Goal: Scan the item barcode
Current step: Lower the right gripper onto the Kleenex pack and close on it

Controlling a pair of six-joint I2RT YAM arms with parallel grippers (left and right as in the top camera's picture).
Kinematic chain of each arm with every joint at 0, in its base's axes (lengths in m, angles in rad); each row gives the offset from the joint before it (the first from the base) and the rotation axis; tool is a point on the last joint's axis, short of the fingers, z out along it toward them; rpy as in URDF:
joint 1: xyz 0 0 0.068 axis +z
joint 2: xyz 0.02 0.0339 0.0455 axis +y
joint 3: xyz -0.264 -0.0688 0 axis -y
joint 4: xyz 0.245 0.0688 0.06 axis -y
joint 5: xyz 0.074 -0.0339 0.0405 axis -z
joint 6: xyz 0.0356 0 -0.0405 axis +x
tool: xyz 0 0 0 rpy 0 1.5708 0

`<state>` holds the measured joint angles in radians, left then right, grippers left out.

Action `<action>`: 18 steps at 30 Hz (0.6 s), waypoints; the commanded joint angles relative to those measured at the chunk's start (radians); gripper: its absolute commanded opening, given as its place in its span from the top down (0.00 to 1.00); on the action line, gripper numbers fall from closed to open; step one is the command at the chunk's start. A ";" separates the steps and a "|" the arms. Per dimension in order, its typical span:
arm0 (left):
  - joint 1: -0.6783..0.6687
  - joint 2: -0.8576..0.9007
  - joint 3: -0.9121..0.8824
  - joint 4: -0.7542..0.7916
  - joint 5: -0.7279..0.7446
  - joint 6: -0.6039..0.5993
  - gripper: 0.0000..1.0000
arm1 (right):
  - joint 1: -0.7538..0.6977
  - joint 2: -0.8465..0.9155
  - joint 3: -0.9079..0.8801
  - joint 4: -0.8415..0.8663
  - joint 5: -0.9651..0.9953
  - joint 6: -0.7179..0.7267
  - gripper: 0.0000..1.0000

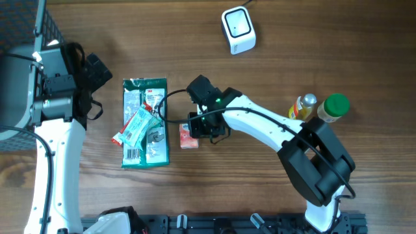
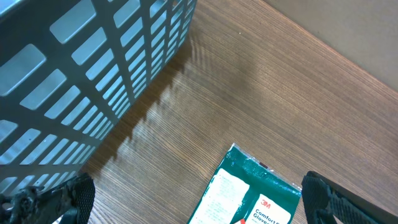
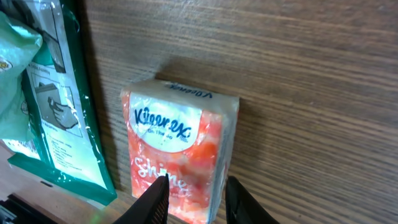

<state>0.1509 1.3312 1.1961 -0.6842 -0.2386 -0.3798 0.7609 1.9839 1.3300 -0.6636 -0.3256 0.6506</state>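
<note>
Kleenex tissue pack [image 3: 180, 146] lies on the bench [image 1: 292, 58], just beside the green glove packet [image 1: 156, 146]. Your right gripper [image 3: 196, 198] straddles its near end with jaws narrow; you cannot tell whether it grips. Your left gripper [image 2: 199, 204] stands wide apart by the grey basket [image 2: 93, 68], whose contents are hidden. The white scanner [image 1: 238, 29] sits well apart.

Glove packet [image 1: 145, 122] lies flat on the counter [image 1: 292, 39], left of centre, with a small sachet [image 1: 134, 127] slantwise on top of it. Tissue pack [image 1: 188, 136] sits just beside the packet's right edge, a thin strip of counter between them. Right claw [image 3: 194, 202] is over the tissue pack's right end, one finger to each side. Scanner [image 1: 238, 29] is far back, right of centre, well apart from the rest. Two bottles [image 1: 318, 107] stand side by side at right. Basket [image 2: 93, 68] is in the back left corner, left of the packet.
</note>
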 commanded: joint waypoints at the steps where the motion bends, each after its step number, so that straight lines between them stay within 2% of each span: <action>1: 0.004 -0.001 0.004 0.003 -0.005 0.009 0.00 | 0.006 -0.010 -0.014 0.005 0.010 0.007 0.70; 10: 0.004 -0.001 0.004 0.003 -0.005 0.009 0.00 | 0.006 0.004 -0.036 0.021 0.017 0.008 0.71; 14: 0.004 -0.001 0.004 0.003 -0.005 0.009 0.00 | 0.006 0.009 -0.111 0.121 0.009 0.008 0.71; 16: 0.004 -0.001 0.004 0.003 -0.005 0.009 0.00 | 0.006 0.009 -0.142 0.150 0.010 0.020 0.81; 18: 0.004 -0.001 0.004 0.003 -0.005 0.009 0.00 | 0.004 0.009 -0.154 0.149 0.010 0.034 0.82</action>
<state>0.1509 1.3312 1.1961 -0.6846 -0.2386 -0.3798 0.7631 1.9835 1.2205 -0.5095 -0.3344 0.6609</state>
